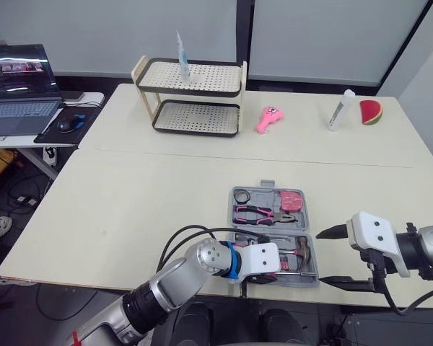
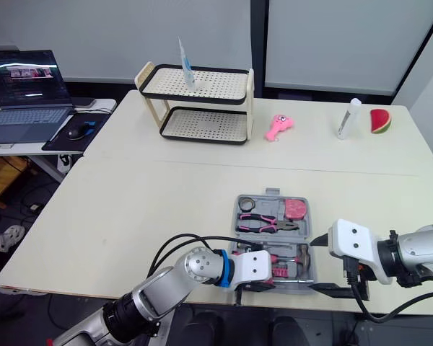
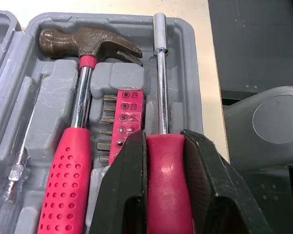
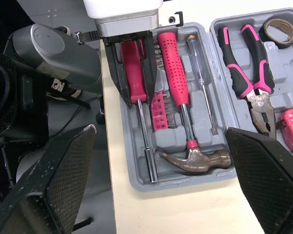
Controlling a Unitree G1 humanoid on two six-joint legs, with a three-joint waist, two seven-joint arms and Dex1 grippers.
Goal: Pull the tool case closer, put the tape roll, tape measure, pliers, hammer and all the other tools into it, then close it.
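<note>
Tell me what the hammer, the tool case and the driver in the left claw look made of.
Hammer: dull brown head, likely aged steel; shiny chromed shaft; red dimpled grip, probably rubber or plastic. Tool case: matte grey moulded plastic, scuffed. Driver: bright metal shaft, smooth red handle, likely plastic, held in the left claw.

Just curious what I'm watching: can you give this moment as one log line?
left jaws: shut on red-handled driver, in open tool case | right jaws: open, beside case
</note>
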